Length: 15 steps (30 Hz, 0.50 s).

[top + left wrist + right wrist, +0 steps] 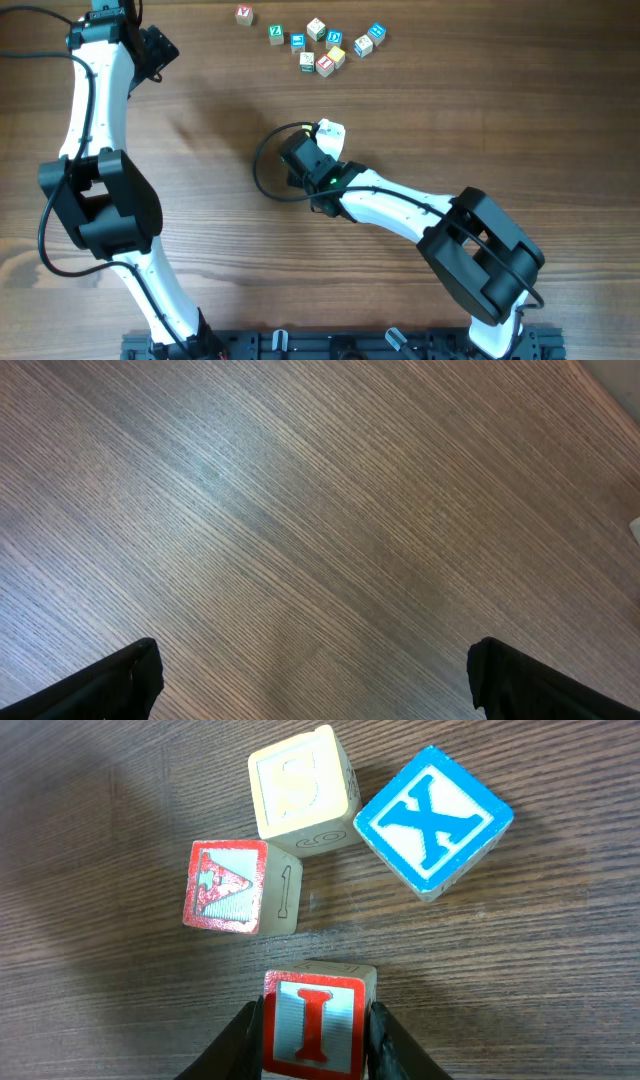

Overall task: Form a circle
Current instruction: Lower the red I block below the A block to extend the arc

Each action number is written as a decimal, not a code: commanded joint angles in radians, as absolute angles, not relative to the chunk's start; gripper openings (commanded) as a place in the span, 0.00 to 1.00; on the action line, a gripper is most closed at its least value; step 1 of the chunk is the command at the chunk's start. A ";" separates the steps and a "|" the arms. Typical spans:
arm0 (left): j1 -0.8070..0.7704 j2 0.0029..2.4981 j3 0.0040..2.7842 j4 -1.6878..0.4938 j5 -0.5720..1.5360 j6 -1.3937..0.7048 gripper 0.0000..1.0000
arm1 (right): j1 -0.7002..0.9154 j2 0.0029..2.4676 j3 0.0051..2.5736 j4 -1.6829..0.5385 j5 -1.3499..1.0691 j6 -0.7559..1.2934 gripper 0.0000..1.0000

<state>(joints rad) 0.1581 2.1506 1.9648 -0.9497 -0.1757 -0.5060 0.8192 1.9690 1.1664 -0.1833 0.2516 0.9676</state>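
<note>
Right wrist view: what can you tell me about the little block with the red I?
The I cube is a pale wooden block whose top face carries a bold red I on a whitish panel inside a red border. Letter nearly upright, it sits low in the frame. Two black fingers press its left and right sides. It touches no other cube; bare table separates it from the red-bordered cube. Whether it is lifted I cannot tell.

Overhead looks straight down on the whole bench point(470, 110); each wrist view faces down, close above its wood.
</note>
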 commanded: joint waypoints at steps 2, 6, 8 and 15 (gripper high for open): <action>0.160 2.147 1.975 -0.948 -0.188 -0.501 1.00 | 0.818 2.000 1.166 -0.174 0.258 0.942 0.30; 0.160 2.147 1.975 -0.948 -0.188 -0.501 1.00 | 0.818 2.000 1.166 -0.165 0.258 0.941 0.29; 0.160 2.147 1.975 -0.948 -0.188 -0.501 1.00 | 0.818 2.000 1.166 -0.159 0.258 0.926 0.30; 0.160 2.147 1.975 -0.948 -0.188 -0.501 1.00 | 0.818 2.000 1.166 -0.154 0.258 0.913 0.33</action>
